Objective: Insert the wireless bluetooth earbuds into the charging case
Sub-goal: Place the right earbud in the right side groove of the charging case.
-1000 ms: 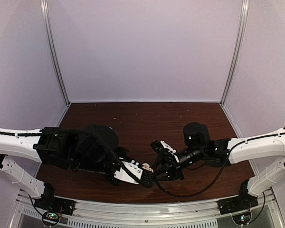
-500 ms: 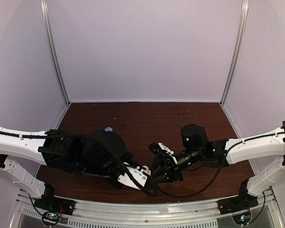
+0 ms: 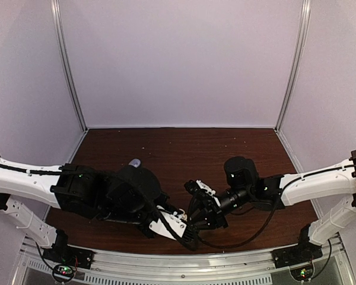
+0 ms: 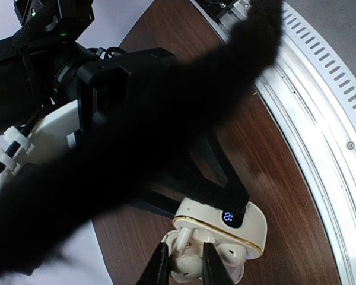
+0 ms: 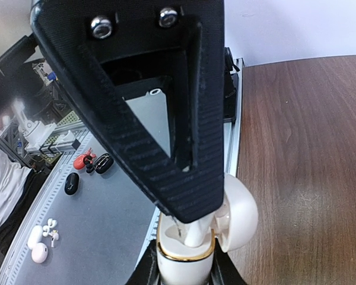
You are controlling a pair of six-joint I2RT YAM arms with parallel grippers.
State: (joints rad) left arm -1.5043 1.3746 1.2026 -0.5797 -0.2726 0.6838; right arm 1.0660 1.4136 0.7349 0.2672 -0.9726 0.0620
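**Bud at the case mouth, both pincers closed**

Since a second ago both arms have slid toward the near rail (image 4: 323,148). The left arm has also rolled over.

My right pincer (image 5: 187,246) is clamped on the case. The lid is open and the case looks lifted off the worktop (image 3: 184,148). It is tipped so the wells face my other arm, which I take to be for a straight line in.

My left pincer (image 4: 184,264) is closed on a white earbud (image 4: 188,271) right at the case mouth, stem toward its well. A second white bud (image 4: 230,255) looks already seated in the well beside it.

Next, as I judge it: press in along the well, and let go only once it is seated. The risks are the bud twisting between my fingers or the case slipping.
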